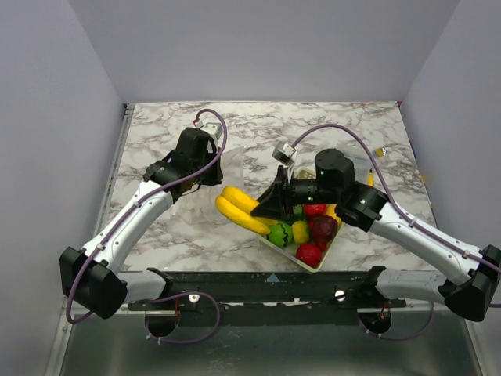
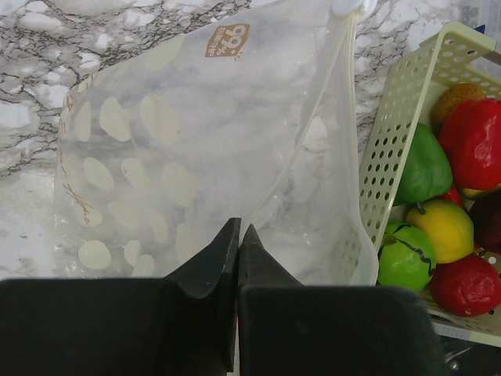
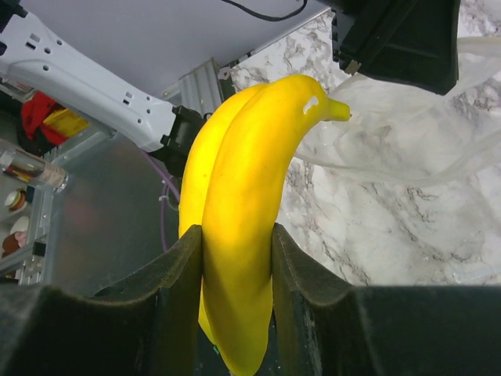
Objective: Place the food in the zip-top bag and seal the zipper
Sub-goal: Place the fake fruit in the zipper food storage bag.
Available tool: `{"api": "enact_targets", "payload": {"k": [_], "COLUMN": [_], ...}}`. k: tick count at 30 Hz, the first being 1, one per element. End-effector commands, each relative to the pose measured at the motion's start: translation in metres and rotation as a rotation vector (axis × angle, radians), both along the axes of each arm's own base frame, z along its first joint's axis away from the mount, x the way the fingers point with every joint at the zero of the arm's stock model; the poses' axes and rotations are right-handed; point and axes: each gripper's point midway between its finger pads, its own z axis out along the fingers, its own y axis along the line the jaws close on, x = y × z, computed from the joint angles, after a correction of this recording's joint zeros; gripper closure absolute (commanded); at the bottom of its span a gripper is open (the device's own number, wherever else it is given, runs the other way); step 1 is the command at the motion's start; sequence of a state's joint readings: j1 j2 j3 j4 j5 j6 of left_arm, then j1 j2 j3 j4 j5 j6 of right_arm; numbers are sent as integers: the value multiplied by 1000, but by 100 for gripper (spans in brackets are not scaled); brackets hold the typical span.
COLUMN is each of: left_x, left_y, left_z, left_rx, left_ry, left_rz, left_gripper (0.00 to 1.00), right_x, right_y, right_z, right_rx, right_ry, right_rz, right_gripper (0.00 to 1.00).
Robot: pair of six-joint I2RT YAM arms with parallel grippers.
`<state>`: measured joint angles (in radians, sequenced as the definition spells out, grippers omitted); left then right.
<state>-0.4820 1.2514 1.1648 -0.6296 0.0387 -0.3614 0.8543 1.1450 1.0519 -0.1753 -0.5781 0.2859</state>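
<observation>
My right gripper [image 3: 236, 231] is shut on a bunch of yellow bananas [image 3: 243, 196] and holds it left of the basket, seen in the top view [image 1: 239, 207] with the gripper [image 1: 268, 210] at its right end. My left gripper [image 2: 237, 233] is shut on the edge of the clear zip-top bag [image 2: 196, 149], which hangs from the gripper. In the top view the left gripper [image 1: 210, 174] is just above the bananas. The bag [image 3: 407, 133] hangs crumpled beyond the bananas' tip. Its zipper strip shows as a pale band in the left wrist view.
A pale lattice basket [image 2: 387, 149] stands right of the bag, holding green [image 2: 427, 168], red [image 2: 477, 133] and yellow [image 2: 442, 227] food pieces. In the top view the basket [image 1: 317, 266] sits near the table's front edge. The left gripper's body [image 3: 399, 39] is close above the bananas' tip.
</observation>
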Motion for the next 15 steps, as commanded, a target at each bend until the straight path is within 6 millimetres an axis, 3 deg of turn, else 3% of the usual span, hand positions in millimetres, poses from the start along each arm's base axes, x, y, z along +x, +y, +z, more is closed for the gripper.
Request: {"api": "enact_targets", "payload": {"k": [1, 7, 12, 15], "left_x": [-1, -2, -2, -3], "left_y": [-6, -3, 1, 0], "left_z": [18, 20, 22, 24], "left_rx": [-31, -26, -16, -25], "left_ry": [-41, -51, -68, -71], "left_rz": [-33, -28, -13, -16], "left_gripper": [100, 100, 100, 100], "right_x": [1, 19, 38, 55], "right_y": [3, 7, -2, -3], "right_z": [20, -8, -29, -31], "right_rx": [23, -115, -249, -298], "right_ry": [-50, -27, -36, -52], "right_rz": [26, -11, -92, -158], "right_gripper": [99, 99, 99, 99]}}
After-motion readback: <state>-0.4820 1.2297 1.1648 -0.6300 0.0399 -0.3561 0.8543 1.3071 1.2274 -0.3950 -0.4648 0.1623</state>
